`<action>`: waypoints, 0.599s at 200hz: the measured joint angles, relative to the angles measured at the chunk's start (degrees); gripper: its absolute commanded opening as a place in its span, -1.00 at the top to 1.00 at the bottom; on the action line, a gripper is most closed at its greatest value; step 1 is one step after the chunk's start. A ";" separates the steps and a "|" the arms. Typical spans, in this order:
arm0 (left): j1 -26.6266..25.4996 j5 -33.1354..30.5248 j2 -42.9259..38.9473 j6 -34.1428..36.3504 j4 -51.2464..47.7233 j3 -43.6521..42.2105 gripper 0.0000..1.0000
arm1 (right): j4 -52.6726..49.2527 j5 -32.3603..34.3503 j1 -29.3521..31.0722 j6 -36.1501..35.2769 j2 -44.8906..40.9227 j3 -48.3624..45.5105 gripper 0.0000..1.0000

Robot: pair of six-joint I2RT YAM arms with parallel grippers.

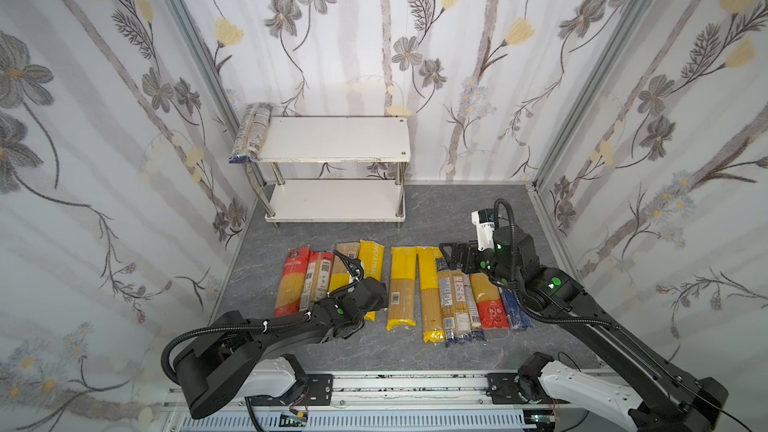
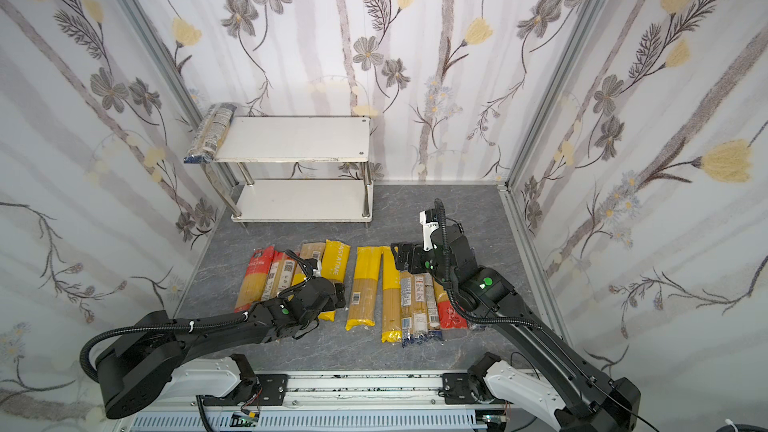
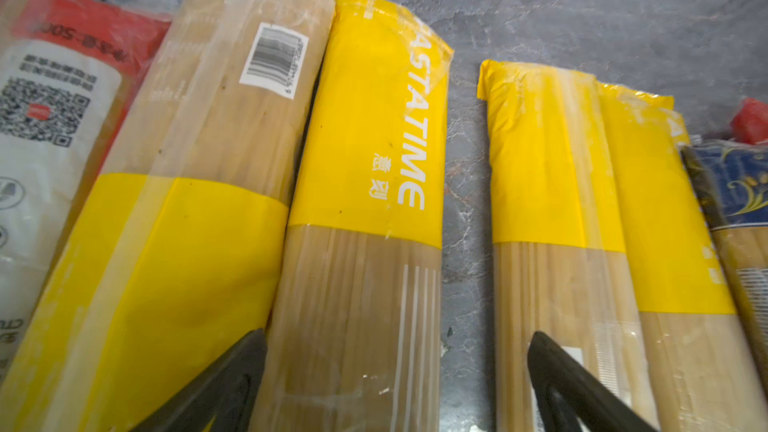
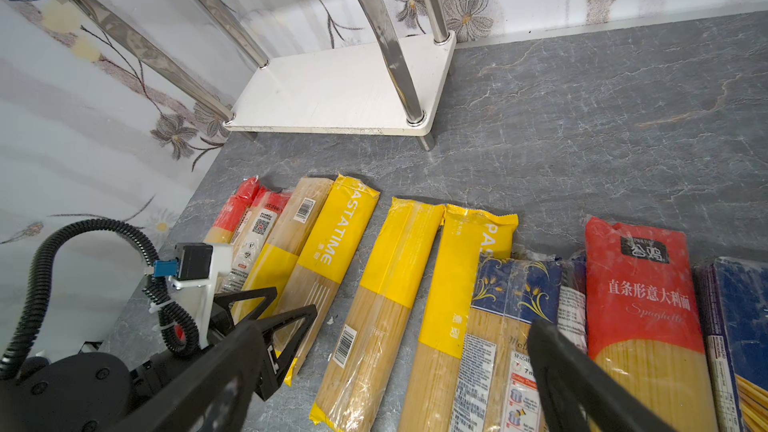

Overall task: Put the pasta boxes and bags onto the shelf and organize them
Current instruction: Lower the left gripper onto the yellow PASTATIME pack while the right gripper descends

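One pasta pack [image 1: 251, 132] lies on the shelf [image 1: 332, 139], along its top board's left edge, upper left of centre, overhanging, likely to keep the bare rest free. Other packs [image 1: 401, 284] lie in a row on the surface [image 1: 457, 209], lower middle. Both the left end effector [image 3: 397, 334] and the right end effector [image 4: 397, 332] gape wide, empty, above packs; the surface before the shelf is open

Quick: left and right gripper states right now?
Left gripper: open, holding nothing, over the PASTATIME pack.
Right gripper: open, holding nothing.
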 measured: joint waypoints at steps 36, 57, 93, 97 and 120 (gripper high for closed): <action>-0.04 0.11 5.55 -0.09 0.28 1.70 -1.00 | 1.16 0.00 0.00 0.00 -0.46 -1.36 -0.99; -0.04 -0.61 10.54 0.20 0.70 3.74 -1.00 | 1.16 0.13 0.00 0.07 -1.62 -2.80 -0.99; -0.68 -4.74 16.11 1.62 3.21 5.81 -0.99 | 1.16 0.63 -0.07 0.44 -4.11 -5.05 -0.99; -0.85 -5.09 16.55 1.66 3.48 5.97 -0.98 | 1.27 0.63 -0.11 0.42 -4.24 -5.27 -0.99; -1.79 -7.32 17.73 1.66 4.63 6.14 -0.95 | 1.27 0.94 -0.11 0.42 -4.37 -6.21 -0.99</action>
